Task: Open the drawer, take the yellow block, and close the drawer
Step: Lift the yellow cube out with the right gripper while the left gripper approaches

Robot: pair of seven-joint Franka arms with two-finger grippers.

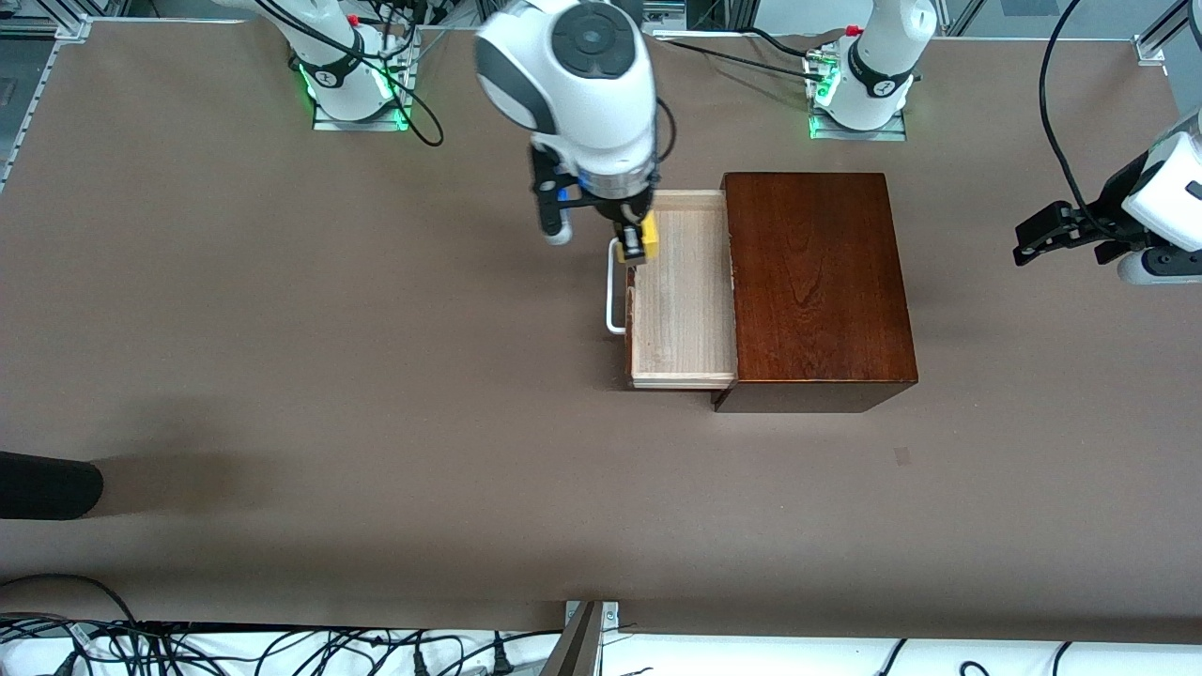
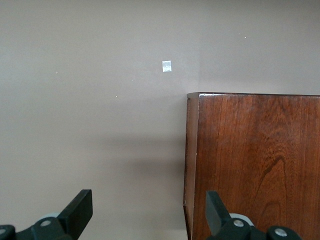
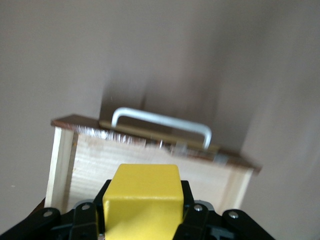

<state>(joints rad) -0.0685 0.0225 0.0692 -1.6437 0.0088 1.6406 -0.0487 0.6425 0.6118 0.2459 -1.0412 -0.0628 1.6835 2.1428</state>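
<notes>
The drawer stands pulled out of the dark mahogany box, its pale wood tray open and its white handle toward the right arm's end. My right gripper is shut on the yellow block and holds it over the drawer's corner near the handle. In the right wrist view the block sits between the fingers above the tray and handle. My left gripper is open, waiting past the box at the left arm's end; its wrist view shows the box's top.
A dark object lies at the table's edge at the right arm's end, nearer the front camera. A small pale mark sits on the brown table nearer the camera than the box. Cables run along the front edge.
</notes>
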